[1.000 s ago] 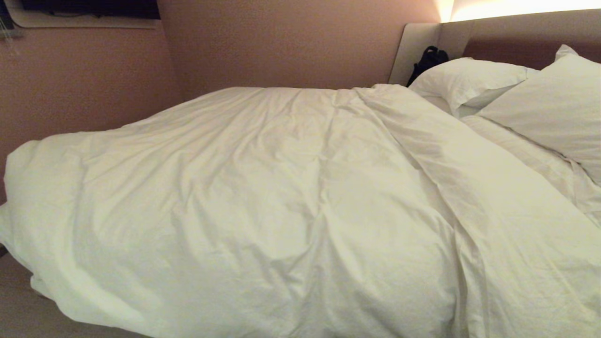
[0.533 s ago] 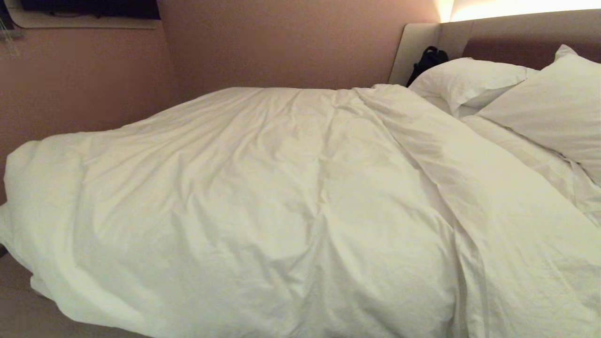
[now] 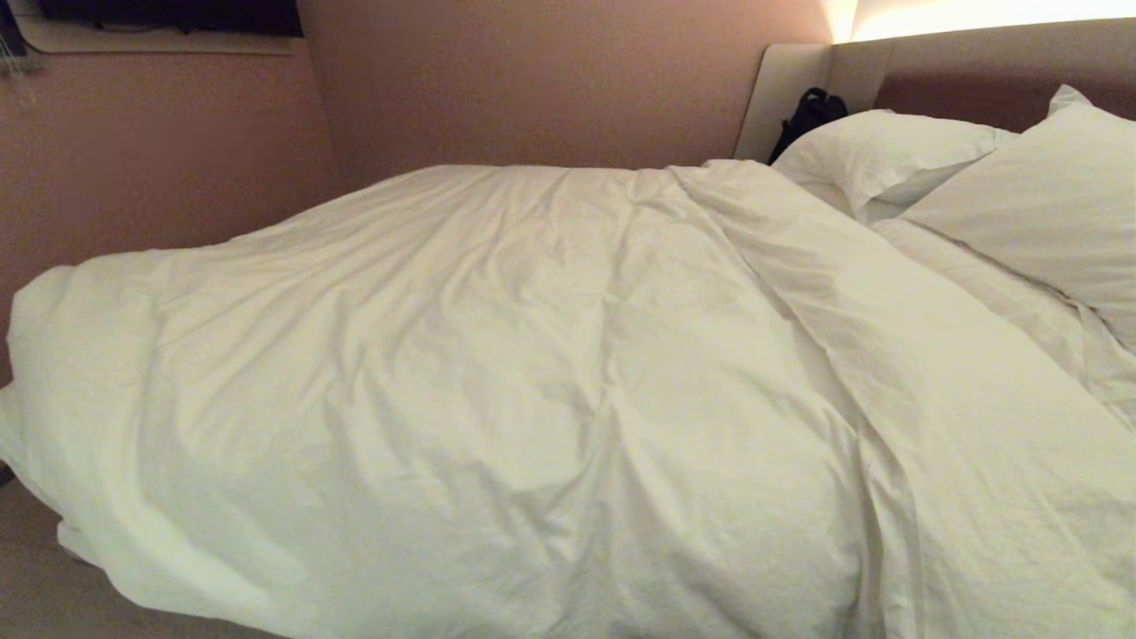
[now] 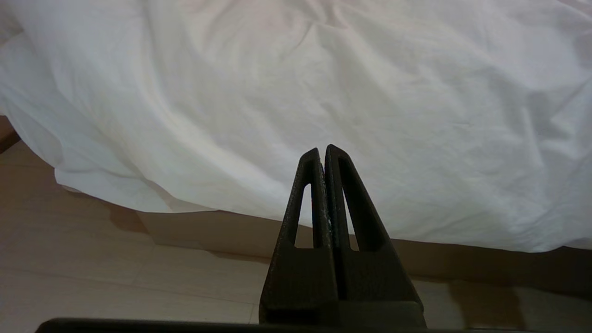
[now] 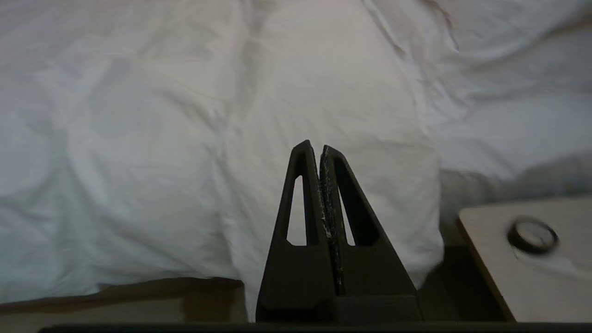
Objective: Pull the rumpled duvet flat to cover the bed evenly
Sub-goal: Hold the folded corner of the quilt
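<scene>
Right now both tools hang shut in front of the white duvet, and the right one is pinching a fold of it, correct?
Not quite. The right tool is shut on nothing; the right wrist view shows it clear of the duvet. The left tool is shut too.

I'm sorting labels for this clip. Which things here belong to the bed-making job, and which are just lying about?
Job:
- duvet, spread over the bed, wrinkled
- bed, headboard showing
- left gripper, fingers shut, empty, near the duvet's hanging edge
- right gripper, fingers shut, empty

Lying about:
- two pillows
- black bag by the headboard
- bedside table with a small round thing
</scene>
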### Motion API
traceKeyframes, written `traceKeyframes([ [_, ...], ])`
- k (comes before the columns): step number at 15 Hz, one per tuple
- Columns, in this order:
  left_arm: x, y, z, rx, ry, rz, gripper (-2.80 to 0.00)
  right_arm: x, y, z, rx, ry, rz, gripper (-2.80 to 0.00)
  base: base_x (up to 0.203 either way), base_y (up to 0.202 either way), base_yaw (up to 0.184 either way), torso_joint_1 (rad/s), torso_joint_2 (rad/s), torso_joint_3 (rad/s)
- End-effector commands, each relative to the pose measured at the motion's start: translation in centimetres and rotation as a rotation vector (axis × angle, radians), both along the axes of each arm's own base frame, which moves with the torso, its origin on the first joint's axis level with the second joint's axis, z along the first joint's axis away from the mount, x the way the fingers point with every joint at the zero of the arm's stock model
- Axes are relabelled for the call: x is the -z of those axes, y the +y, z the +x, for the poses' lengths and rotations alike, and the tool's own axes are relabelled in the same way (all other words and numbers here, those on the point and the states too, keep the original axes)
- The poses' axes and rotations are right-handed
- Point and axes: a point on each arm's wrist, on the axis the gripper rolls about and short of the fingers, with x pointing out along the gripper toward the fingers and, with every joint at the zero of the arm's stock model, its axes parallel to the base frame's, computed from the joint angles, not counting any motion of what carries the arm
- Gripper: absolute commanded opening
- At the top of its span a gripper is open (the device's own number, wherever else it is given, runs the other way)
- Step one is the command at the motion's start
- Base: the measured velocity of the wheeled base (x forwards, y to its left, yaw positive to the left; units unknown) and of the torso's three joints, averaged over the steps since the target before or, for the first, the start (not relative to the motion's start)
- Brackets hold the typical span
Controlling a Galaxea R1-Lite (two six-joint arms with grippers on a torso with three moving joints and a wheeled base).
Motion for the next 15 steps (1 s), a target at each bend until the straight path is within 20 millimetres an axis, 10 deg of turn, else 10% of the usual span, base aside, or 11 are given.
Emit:
traceKeyframes([
  [1, 0.0, 0.0, 0.0, -0.001, 0.000, 0.000, -2.80, 1.0, 0.2, -0.2, 0.023, 0.008, -0.001, -2.80, 0.000, 0.000, 0.000, 0.000, 0.00, 0.000],
  [8, 0.0, 0.0, 0.0, 0.001, 0.001, -0.001, -2.80, 4.6, 0.4, -3.8, -0.021, -0.160, -0.048, -2.80, 0.000, 0.000, 0.000, 0.000, 0.00, 0.000],
  [15, 0.0, 0.0, 0.0, 0.000, 0.001, -0.002, -2.80, 6.4, 0.4, -1.8, -0.040, -0.128, 0.017, -2.80, 0.000, 0.000, 0.000, 0.000, 0.00, 0.000],
])
